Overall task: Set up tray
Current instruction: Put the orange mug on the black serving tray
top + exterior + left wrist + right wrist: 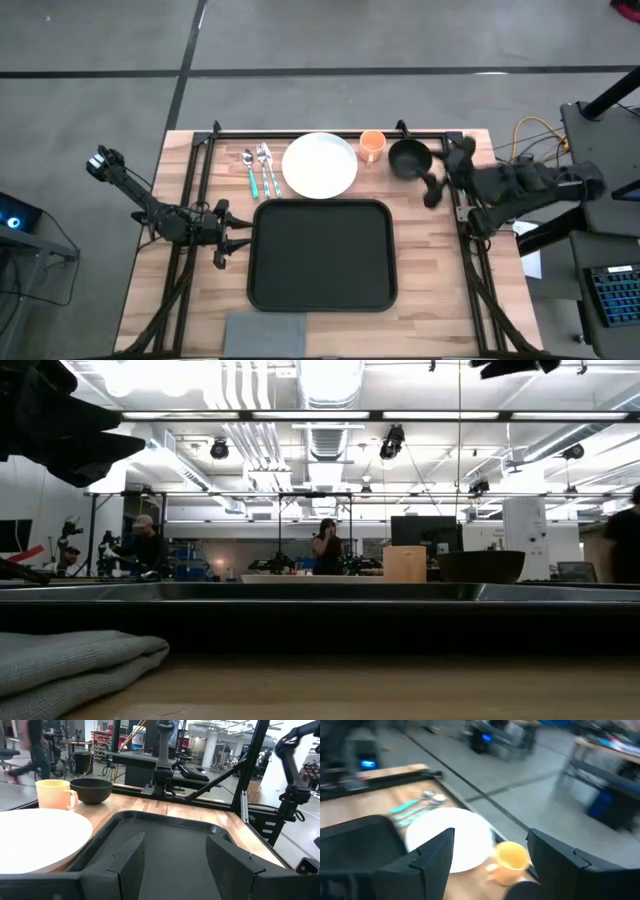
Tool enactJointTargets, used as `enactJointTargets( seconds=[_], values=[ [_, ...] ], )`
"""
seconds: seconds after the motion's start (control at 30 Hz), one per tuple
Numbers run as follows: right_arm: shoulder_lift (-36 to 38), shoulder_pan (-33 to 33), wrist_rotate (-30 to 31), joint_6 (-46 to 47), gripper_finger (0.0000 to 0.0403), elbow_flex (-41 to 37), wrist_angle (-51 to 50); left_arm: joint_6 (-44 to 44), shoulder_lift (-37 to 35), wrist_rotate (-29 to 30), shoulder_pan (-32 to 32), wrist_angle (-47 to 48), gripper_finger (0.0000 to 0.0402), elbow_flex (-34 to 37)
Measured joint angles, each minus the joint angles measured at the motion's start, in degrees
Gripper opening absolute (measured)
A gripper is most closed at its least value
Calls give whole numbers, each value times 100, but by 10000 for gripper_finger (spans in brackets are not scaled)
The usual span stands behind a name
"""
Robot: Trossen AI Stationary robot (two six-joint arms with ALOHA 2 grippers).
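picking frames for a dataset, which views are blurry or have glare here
Right wrist view: motion-smeared throughout, the white plate and orange cup soft-edged. Left wrist view: table things sharp, only a walking person in the background blurred. Low view: bright ceiling lights flare; the folded grey napkin up close is soft. High view: evenly lit, crisp tray.

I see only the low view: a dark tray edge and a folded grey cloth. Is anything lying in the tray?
Observer: No, the tray holds nothing yet.
Operator: Where is the plate?
Observer: The white plate lies on the table beyond the tray's far rim.
Operator: And the cutlery?
Observer: The cutlery lies on the table to the left of the plate.
Operator: Is the right gripper holding something?
Observer: No, the right gripper is open, near the black bowl.
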State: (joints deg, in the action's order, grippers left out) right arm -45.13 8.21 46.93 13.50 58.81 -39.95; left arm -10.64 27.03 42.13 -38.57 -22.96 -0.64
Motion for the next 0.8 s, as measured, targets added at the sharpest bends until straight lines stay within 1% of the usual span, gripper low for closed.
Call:
enactJointTargets(
  seconds=[0.07, 0.13, 0.2, 0.27, 0.37, 0.43, 0.5, 0.6, 0.8],
  values=[
    [-330, -823, -636, 0, 249, 321, 5, 1, 0, 2, 0, 1, 187, 0],
    [-694, -1726, -1480, 26, 254, 519, 29, 1, 0, 3, 0, 0, 187, 0],
    [-1110, -2569, -2230, 30, 258, 647, 83, -1, 2, 3, 0, 0, 187, 0],
    [-1557, -3363, -2830, 88, 262, 680, 233, 1, 0, 2, 0, 0, 187, 0],
    [-2200, -4331, -3798, 227, 266, 697, 759, 0, -4, 3, 0, -2, 187, 0],
    [-2596, -4794, -4300, 265, 267, 647, 1233, -1, -4, 2, 0, 0, 187, 0],
    [-2980, -5090, -4482, 269, 266, 636, 1548, -1, -4, 2, 0, -2, 187, 0],
    [-3495, -5364, -4482, 274, 261, 706, 1748, -1, -4, 2, 2, -2, 187, 0],
    [-4330, -5442, -4450, 166, 253, 914, 1759, -1, -4, 0, 2, 0, 187, 0]
  ],
)
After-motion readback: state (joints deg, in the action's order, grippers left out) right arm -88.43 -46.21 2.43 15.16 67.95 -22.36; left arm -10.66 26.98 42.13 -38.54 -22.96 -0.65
